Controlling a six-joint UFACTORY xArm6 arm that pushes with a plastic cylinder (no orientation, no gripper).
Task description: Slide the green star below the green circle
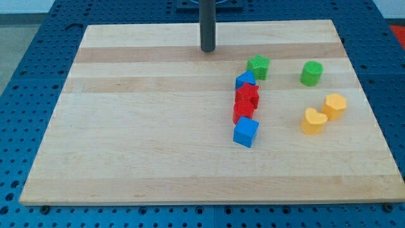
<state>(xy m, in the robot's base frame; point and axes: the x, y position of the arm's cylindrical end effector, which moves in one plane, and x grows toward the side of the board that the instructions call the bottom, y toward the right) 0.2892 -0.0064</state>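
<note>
The green star (258,66) lies on the wooden board, right of centre near the view's top. The green circle (311,73) stands to its right, about level with it and apart from it. My tip (207,49) is at the end of the dark rod near the board's top edge, up and to the left of the green star, with a clear gap between them. The tip touches no block.
A column of blocks runs down from the green star: a blue triangle-like block (245,80), a red star (248,95), a red block (243,111), a blue cube (245,132). A yellow heart and a yellow hexagon lie below the green circle. The board (139,126) lies on a blue pegboard.
</note>
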